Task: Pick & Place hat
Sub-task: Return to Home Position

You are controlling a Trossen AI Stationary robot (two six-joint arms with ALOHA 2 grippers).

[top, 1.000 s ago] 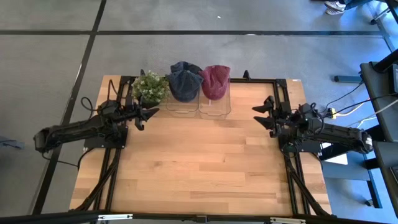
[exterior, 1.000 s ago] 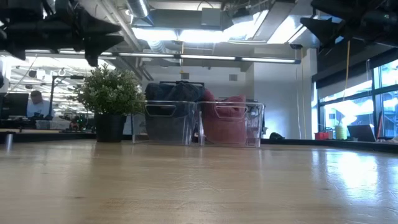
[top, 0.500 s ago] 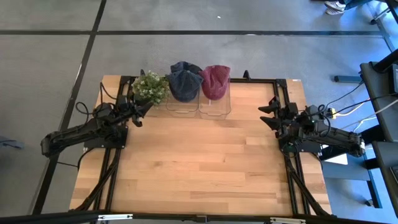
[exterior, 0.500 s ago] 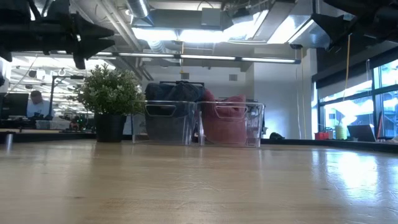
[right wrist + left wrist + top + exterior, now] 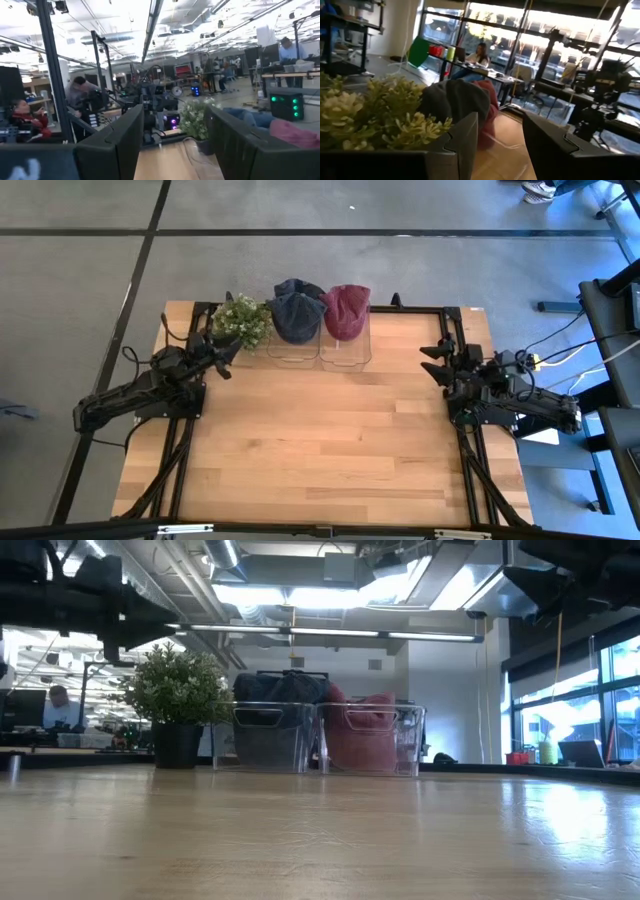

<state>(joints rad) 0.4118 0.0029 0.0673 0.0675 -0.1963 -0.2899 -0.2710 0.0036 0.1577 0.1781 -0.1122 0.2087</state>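
Left tool (image 5: 226,360): fingers apart, empty, beside plant (image 5: 242,320). Right tool (image 5: 432,363): fingers apart, empty, near right desk (image 5: 320,440) edge. Navy blue caps (image 5: 298,310) occupy left bin (image 5: 290,353); red cap (image 5: 346,308) occupies right bin (image 5: 345,358).

A small potted plant (image 5: 241,320) with pale green leaves stands in a dark pot at the far edge of a light wooden table (image 5: 320,450), left of centre. Grey floor (image 5: 80,290) surrounds the table. Beyond it, a person (image 5: 60,705) sits at a desk under bright ceiling lights (image 5: 300,595).
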